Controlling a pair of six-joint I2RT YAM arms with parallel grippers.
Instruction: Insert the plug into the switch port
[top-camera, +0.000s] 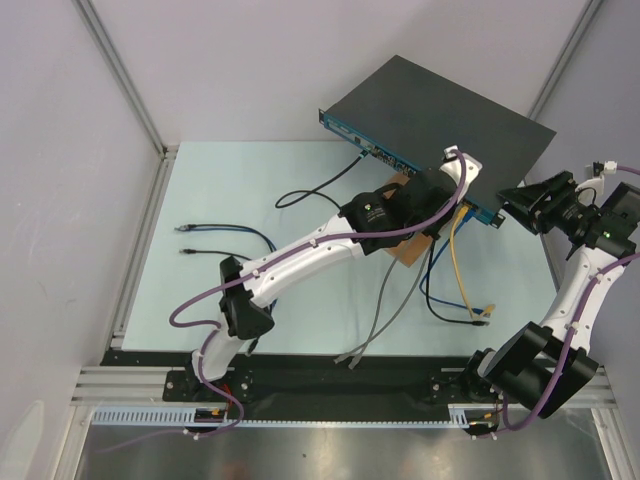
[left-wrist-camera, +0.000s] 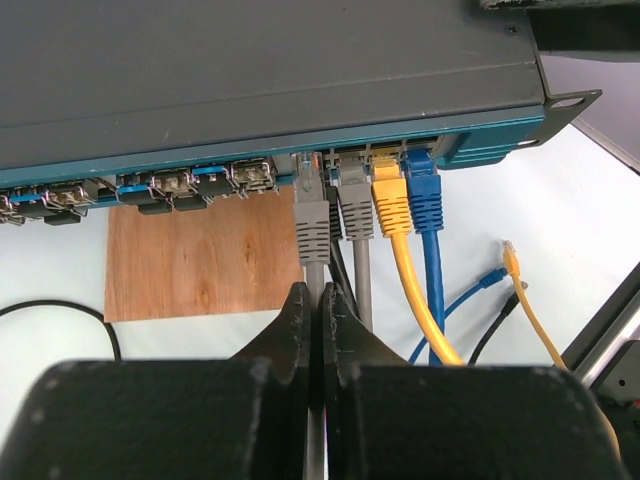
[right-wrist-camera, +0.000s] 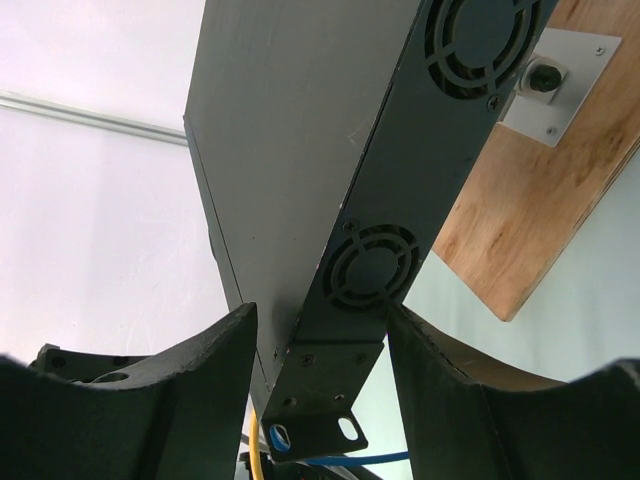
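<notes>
The switch (top-camera: 440, 115) is a flat black box with a blue front face, tilted at the back right above a wooden board (top-camera: 405, 250). In the left wrist view its socket row (left-wrist-camera: 190, 183) faces me. My left gripper (left-wrist-camera: 312, 290) is shut on a grey cable just behind its grey plug (left-wrist-camera: 312, 225). The plug's tip sits at a port, beside a second grey plug (left-wrist-camera: 356, 205), a yellow one (left-wrist-camera: 391, 200) and a blue one (left-wrist-camera: 424, 195). My right gripper (right-wrist-camera: 321, 312) is closing on the switch's right end (right-wrist-camera: 370, 265) near its mounting bracket (right-wrist-camera: 320, 395).
Loose black cables (top-camera: 215, 232) lie on the mat at the left. Grey cable ends (top-camera: 350, 355) and a yellow cable end (top-camera: 487, 310) lie near the front. The wooden board shows under the switch (left-wrist-camera: 200, 255) and beside it (right-wrist-camera: 530, 200). Frame rails bound the mat.
</notes>
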